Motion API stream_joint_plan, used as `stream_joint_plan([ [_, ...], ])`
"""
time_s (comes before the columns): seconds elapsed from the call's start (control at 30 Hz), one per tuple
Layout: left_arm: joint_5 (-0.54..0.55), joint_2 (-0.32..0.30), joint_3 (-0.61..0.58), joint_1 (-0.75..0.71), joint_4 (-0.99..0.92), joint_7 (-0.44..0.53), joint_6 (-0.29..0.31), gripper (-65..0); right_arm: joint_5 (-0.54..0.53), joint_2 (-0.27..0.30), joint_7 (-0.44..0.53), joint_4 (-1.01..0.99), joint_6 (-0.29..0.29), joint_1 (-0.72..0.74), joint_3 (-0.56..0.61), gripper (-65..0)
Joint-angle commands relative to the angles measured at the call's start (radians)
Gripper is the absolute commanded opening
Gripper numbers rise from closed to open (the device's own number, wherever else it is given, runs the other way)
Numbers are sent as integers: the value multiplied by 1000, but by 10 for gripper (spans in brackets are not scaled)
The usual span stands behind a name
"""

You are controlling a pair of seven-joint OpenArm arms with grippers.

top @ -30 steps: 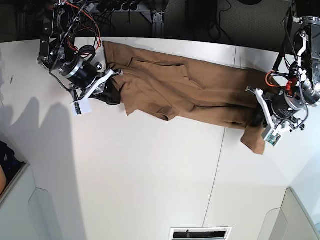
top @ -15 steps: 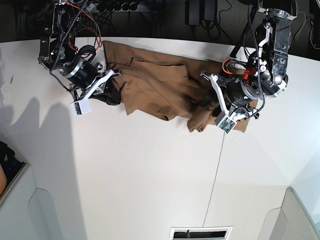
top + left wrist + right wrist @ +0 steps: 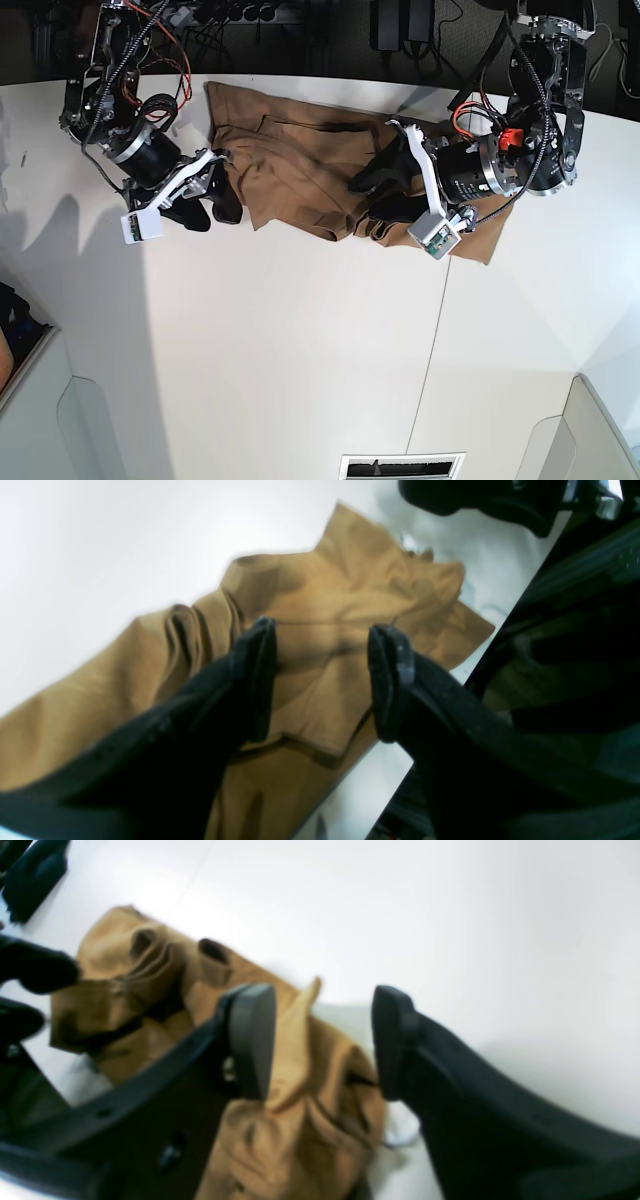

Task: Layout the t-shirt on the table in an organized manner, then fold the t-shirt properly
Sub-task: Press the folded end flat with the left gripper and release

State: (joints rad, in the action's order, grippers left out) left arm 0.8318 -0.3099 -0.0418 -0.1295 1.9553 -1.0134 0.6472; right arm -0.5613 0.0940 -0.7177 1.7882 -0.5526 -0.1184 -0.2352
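While both sets of jaws stand apart with nothing between them, the shirt is seen lying bunched along the far edge of the worktop, folded over on itself in a rumpled strip, not spread flat. In the left wrist view the left gripper hangs well above the cloth with its jaws wide and empty; a doubled hem and several creases are visible between and beyond them. In the right wrist view the right gripper is likewise open and holds nothing, and a raised ridge of cloth stands under the gap, though the picture is blurred and contact cannot be judged. In the base view the left gripper is over the middle of the shirt, and the right gripper is at the shirt's left end.

The step in hand is judged to be the laying-out, not the folding: the garment is heaped, with its sleeves and hem not distinguishable as a tidy outline. No fold can yet be counted as made.

For the next move, a fresh grip is called for on two well-separated points of a single layer, so that the cloth can be drawn apart and toward the near, bare part of the worktop. Care is needed lest several layers be pinched together.
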Motion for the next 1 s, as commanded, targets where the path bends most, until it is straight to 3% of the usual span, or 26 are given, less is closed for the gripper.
stream_joint_plan([
  [0.0, 16, -7, 37, 13, 20, 27, 19, -333, -31, 5, 10, 28, -1, 13, -17, -335],
  [0.1, -12, -9, 157, 13, 19, 77, 21, -411, -33, 5, 1, 24, -1, 7, -51, -336],
  [0.2, -59, -24, 252, 13, 13, 113, 27, -627, -30, 5, -1, 21, -1, -14, -64, -336],
  [0.23, -76, -35, 264, 12, 5, 113, 28, -650, -29, 5, -1, 21, -1, -22, -64, -336],
  [0.4, -137, -58, 258, -20, -87, 113, 51, -650, 2, 5, 2, 19, -1, -44, -64, -338],
  [0.63, -222, -50, 253, -70, -175, 221, 51, -650, 4, 5, 3, 16, -1, -43, -64, -338],
  [0.83, -47, -43, 245, -70, -174, 172, 51, -650, 5, 5, 3, 16, -1, -43, -64, -338],
  [0.97, 24, 8, 169, -71, -174, 116, 51, -650, 21, 5, 3, 2, 13, -43, -64, -337],
])
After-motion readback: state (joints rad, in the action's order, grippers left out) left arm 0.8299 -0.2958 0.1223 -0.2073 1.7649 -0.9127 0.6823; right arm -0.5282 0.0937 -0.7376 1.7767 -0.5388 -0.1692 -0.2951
